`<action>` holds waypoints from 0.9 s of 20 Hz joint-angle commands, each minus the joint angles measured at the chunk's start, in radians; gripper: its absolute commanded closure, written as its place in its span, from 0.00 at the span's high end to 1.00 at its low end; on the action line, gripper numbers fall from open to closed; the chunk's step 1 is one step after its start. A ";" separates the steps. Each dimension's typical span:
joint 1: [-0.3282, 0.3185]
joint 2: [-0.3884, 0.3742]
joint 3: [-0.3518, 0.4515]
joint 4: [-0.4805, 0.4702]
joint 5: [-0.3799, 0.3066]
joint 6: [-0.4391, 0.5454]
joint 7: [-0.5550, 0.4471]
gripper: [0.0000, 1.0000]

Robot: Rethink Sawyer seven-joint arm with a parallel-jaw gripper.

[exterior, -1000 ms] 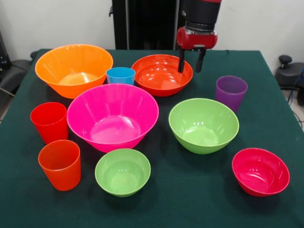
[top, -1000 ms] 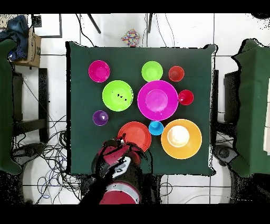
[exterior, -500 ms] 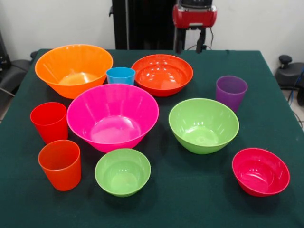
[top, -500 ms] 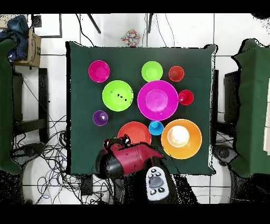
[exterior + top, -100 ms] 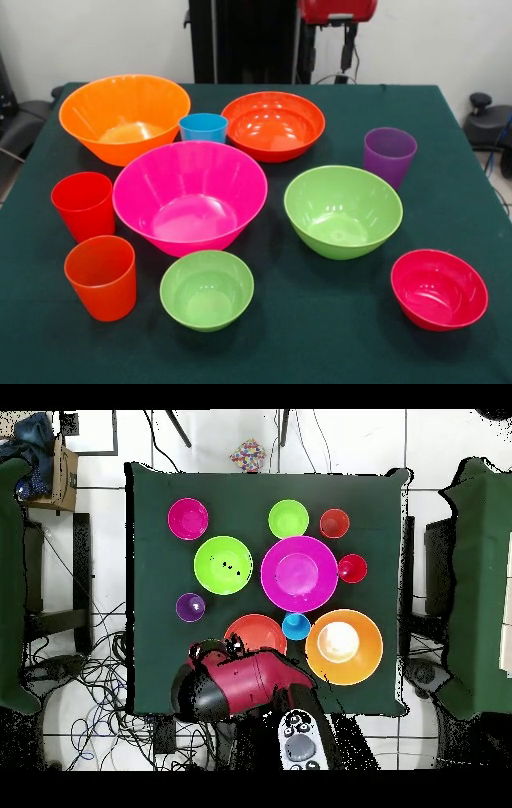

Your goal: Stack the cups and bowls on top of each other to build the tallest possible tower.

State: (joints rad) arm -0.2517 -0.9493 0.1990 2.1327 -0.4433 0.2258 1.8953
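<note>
All cups and bowls stand apart on the table, and no tower is in view. At the back sit the large orange bowl, blue cup and shallow red-orange bowl. The pink bowl, medium green bowl and purple cup hold the middle. Red cup, orange cup, small green bowl and crimson bowl are nearer. My gripper hangs open and empty, high above the red-orange bowl's right edge. In the overhead view the arm covers the table's edge.
A dark green cloth covers the table. Beside it stand green-draped seats, with loose cables on the floor and a cardboard box at a corner.
My gripper has risen from just above the red-orange bowl's rim and shifted slightly. No cup or bowl has moved.
</note>
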 commanded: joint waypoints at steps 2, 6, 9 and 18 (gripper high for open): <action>-0.090 -0.010 0.144 0.013 -0.025 0.110 -0.090 1.00; -0.174 -0.039 0.194 0.055 -0.043 0.109 -0.132 1.00; -0.204 -0.042 0.214 0.064 -0.064 0.105 -0.135 1.00; -0.139 -0.084 0.234 0.049 0.003 0.166 -0.052 1.00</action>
State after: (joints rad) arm -0.4363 -1.0160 0.3301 2.1343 -0.4441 0.2347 1.8953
